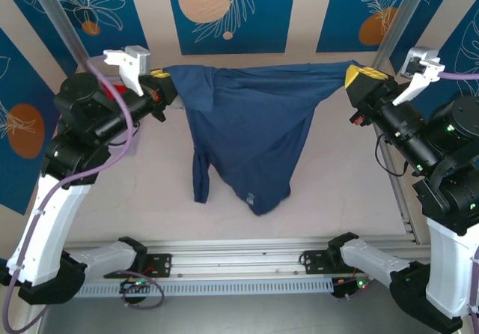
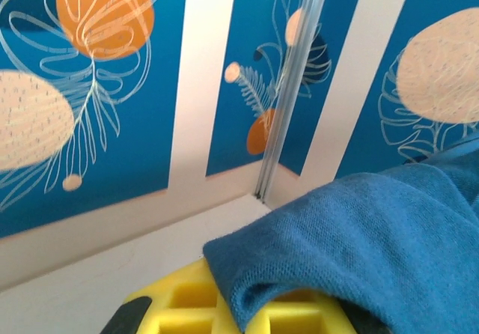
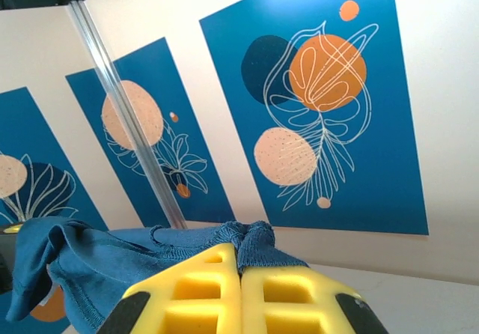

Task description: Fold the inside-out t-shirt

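Top view: t-shirt over table, long axis sideways, strung between left tool and right tool, body sagging toward near table edge
Left wrist: left tool clamped on t-shirt
Right wrist: right tool pinching bunched edge

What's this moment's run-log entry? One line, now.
left fingers: shut on t-shirt | right fingers: shut on t-shirt | t-shirt: stretched between them, body hanging
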Robot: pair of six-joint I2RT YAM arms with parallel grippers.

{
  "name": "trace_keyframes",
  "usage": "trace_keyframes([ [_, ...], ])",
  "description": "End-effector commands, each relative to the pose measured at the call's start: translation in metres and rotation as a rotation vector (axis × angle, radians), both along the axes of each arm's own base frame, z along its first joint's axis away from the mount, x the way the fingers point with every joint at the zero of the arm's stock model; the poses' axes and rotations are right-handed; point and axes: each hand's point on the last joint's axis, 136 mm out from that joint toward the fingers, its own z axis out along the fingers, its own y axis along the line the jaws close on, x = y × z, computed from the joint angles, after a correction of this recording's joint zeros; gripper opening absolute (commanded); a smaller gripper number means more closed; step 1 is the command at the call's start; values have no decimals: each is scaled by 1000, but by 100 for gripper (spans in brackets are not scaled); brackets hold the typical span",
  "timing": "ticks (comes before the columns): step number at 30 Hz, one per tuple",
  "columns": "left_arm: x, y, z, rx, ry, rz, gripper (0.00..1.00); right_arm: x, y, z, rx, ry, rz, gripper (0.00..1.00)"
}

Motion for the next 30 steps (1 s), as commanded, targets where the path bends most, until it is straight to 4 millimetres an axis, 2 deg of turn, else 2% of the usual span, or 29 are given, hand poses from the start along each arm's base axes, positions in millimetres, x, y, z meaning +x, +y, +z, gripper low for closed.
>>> trace_keyframes([
  [1,51,18,-32,41,103,183,0,42,-15,-12,-51,15,-170,0],
  [5,103,18,-44,53,118,235,0,103,-24,-25,-68,51,-268,0],
  [7,130,17,-36,58,90,246,0,137,-27,-26,-9,75,-244,0],
  [9,150,18,-13,43,38,241,0,161,-28,-16,43,67,-204,0],
  [12,157,17,36,12,-62,193,0,173,-20,13,79,18,-139,0],
  [15,143,10,77,-7,-157,124,0,165,-12,41,88,-41,-90,0],
  [17,132,6,86,-2,-194,84,0,156,-10,51,85,-63,-74,0],
  [19,124,2,82,30,-195,45,0,148,-7,49,73,-57,-63,0],
  [20,121,0,75,48,-184,27,0,146,-8,43,67,-39,-68,0],
  [22,113,-9,48,88,-138,-37,0,146,-12,15,54,30,-94,0],
  [24,109,-18,2,114,-63,-87,3,148,-13,-33,48,137,-111,0],
  [26,102,-28,-61,131,17,-135,5,151,-15,-100,41,285,-139,0],
  [29,85,-47,-183,180,188,-184,8,151,-30,-225,30,547,-231,0],
  [30,73,-56,-230,199,262,-216,10,148,-37,-269,27,646,-263,0],
])
